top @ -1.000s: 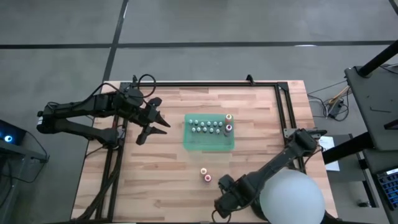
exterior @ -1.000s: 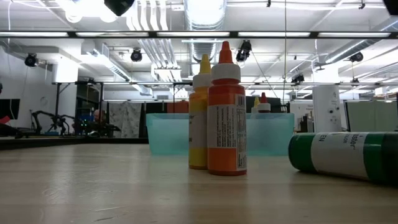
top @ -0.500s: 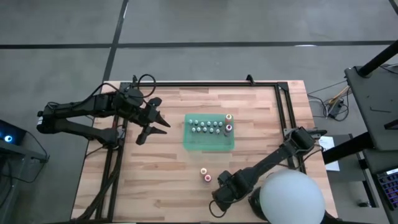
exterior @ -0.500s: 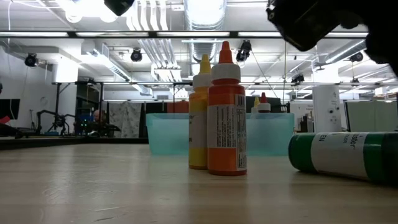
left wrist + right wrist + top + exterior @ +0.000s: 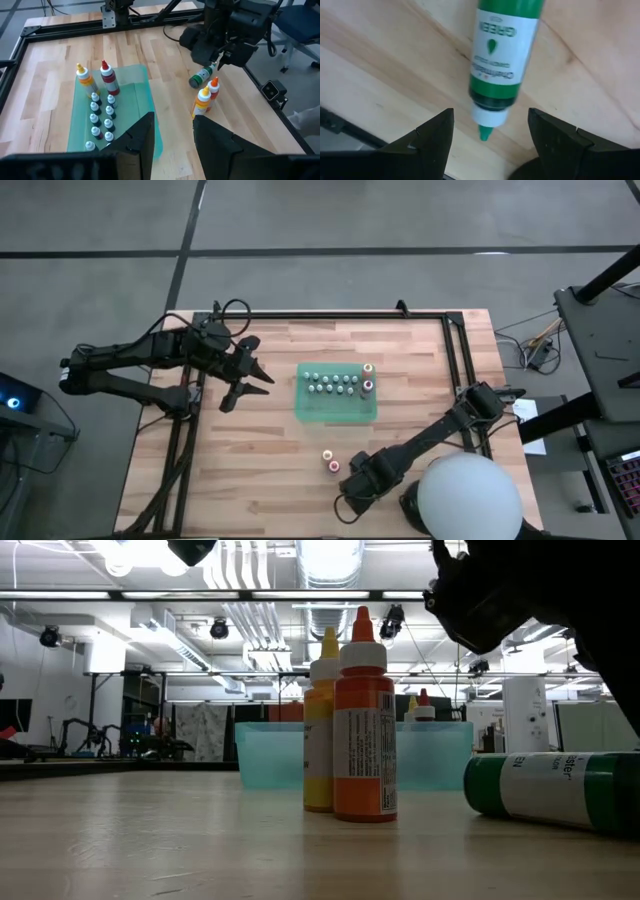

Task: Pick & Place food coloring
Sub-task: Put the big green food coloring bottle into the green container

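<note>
The wooden counter (image 5: 250, 450) fills the middle of the high view, ringed by a dark frame; on it, right of centre, sits a pale green tray (image 5: 336, 408) holding two rows of tiny bottles (image 5: 333, 384), with a red-topped bottle (image 5: 108, 79) and a yellow-orange bottle (image 5: 84, 79) standing at the tray's right end; the left arm waits over the counter's far left part, its left tool (image 5: 252, 378) pointing at the tray, its fingers (image 5: 134, 141) parted with nothing between them; the right arm reaches in from the middle of the right side, and the right tool (image 5: 350, 498) hangs directly over a green bottle (image 5: 502, 60) that lies on its side on the wood near the near edge, its fingers (image 5: 432, 132) spread wide on either side of the capped end, not touching it; just beside that, an orange bottle (image 5: 364, 718) and a yellow bottle (image 5: 320, 725) stand upright together, touching, between tray and near edge.
</note>
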Available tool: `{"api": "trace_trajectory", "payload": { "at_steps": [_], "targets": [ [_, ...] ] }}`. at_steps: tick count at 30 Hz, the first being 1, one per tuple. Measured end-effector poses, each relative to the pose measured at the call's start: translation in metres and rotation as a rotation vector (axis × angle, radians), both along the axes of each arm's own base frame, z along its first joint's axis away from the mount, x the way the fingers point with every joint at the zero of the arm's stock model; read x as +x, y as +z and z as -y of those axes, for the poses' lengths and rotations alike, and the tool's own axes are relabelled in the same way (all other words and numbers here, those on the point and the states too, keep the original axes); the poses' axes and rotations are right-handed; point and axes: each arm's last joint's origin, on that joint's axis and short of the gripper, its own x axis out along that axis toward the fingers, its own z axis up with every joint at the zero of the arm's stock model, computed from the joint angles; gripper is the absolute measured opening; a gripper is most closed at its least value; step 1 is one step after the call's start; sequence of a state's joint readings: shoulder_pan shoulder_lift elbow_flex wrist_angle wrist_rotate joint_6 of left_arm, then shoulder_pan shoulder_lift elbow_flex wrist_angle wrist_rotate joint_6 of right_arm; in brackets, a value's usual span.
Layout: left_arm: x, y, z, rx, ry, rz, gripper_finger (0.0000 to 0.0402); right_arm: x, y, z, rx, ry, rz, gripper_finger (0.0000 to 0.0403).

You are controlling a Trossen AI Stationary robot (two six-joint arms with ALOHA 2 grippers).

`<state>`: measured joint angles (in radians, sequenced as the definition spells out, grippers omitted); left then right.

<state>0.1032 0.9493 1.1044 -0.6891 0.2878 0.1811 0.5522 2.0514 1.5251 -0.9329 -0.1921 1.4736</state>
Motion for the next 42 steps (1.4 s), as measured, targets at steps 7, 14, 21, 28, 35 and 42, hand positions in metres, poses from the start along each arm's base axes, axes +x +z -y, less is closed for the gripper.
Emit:
{"api": "trace_trajectory", "payload": {
  "at_steps": [7, 14, 21, 28, 35, 42],
  "targets": [
    [0.000, 0.000, 0.000, 0.000, 0.000, 0.000, 0.0108, 0.001, -0.002, 0.000, 0.012, -0.005, 0.017, 0.0242],
    [0.000, 0.000, 0.000, -0.001, -0.001, 0.000, 0.0108, -0.001, -0.008, 0.001, 0.008, -0.009, 0.010, 0.0240],
    [0.000, 0.000, 0.000, -0.001, -0.001, 0.000, 0.0108, -0.002, -0.015, 0.001, 0.030, -0.015, 0.010, 0.0233],
    [0.000, 0.000, 0.000, -0.001, -0.001, 0.000, 0.0108, -0.002, -0.016, 0.001, 0.033, -0.017, 0.012, 0.0232],
    [0.000, 0.000, 0.000, -0.001, -0.001, 0.000, 0.0108, -0.002, -0.018, 0.005, 0.032, -0.025, 0.004, 0.0228],
    [0.000, 0.000, 0.000, -0.001, -0.001, -0.001, 0.0108, -0.002, -0.021, 0.009, 0.033, -0.034, -0.008, 0.0210]
  ]
}}
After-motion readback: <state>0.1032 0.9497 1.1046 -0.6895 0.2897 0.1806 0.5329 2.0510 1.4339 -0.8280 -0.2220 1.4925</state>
